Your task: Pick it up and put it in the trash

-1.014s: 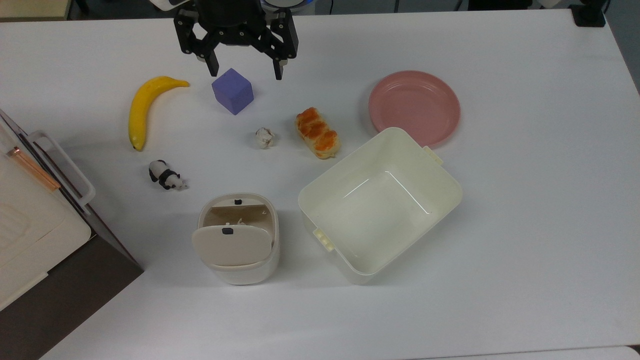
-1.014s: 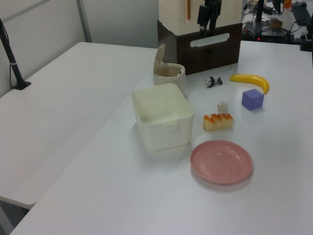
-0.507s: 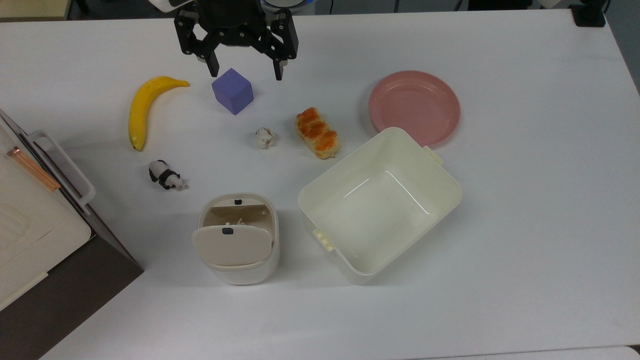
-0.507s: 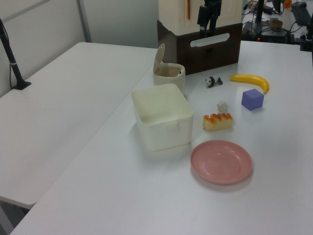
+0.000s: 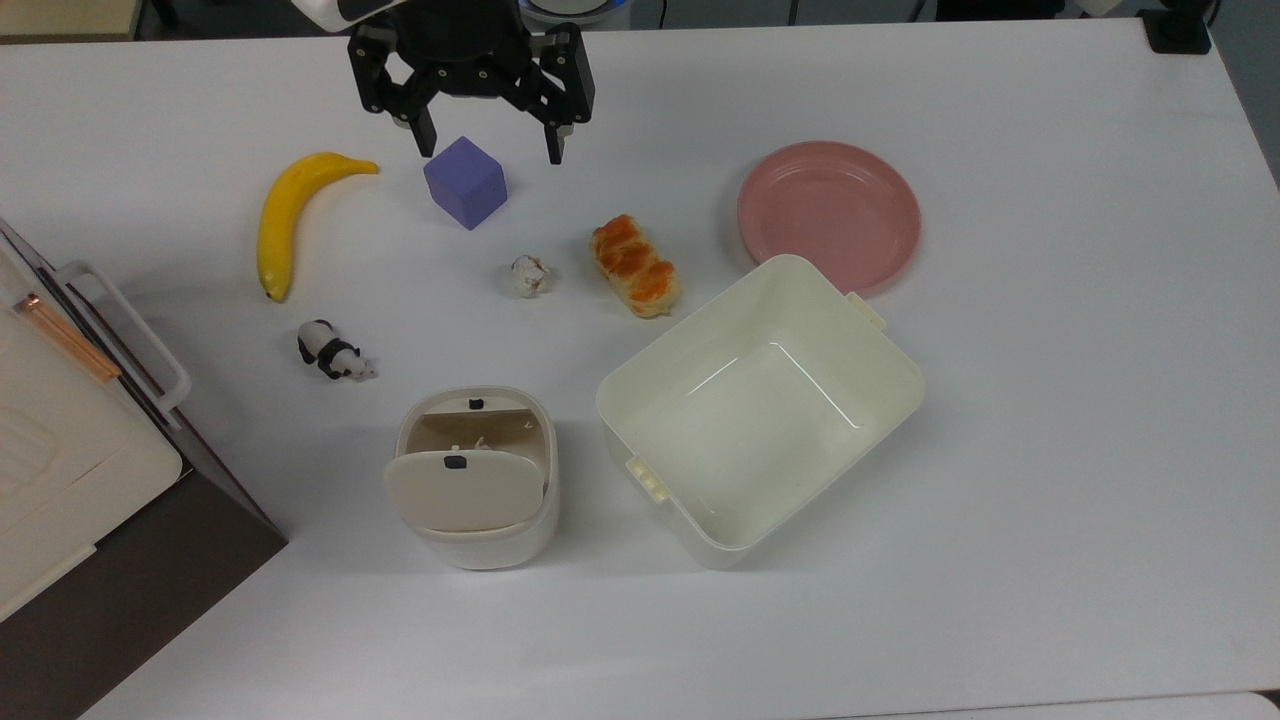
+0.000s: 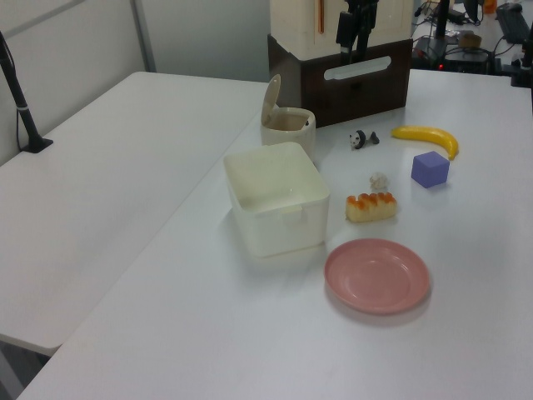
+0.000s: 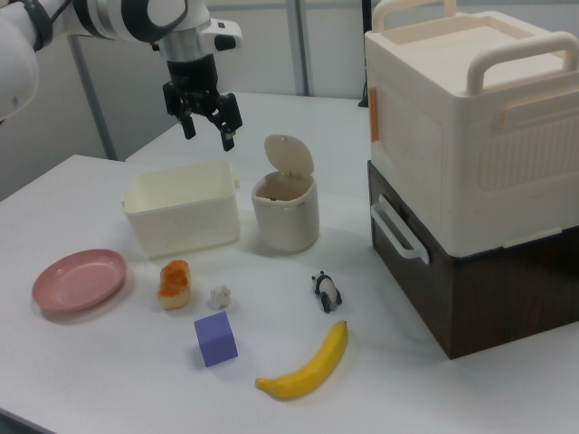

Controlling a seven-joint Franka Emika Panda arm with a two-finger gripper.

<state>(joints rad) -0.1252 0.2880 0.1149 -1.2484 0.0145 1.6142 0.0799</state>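
1. One white tabletop carries everything; nearest the top view's bottom edge stands the trash, a small cream bin with its flap lid tipped up and a dark button on the flap.
2. Just to the top view's right of it sits a larger cream tub, open and bare inside.
3. To the top view's left of the bin, a little farther up, lies a panda figurine.
4. Farther up, the crumpled paper wad rests on the tabletop, apart from the bin, with an orange-glazed bread roll near it on the top view's right.
5. A pink plate lies beyond the tub's far corner.
6. A purple cube and a banana lie farther up still.
7. Farthest, the claw hangs above the tabletop beyond the cube, its two fingers spread wide, gripping nothing.
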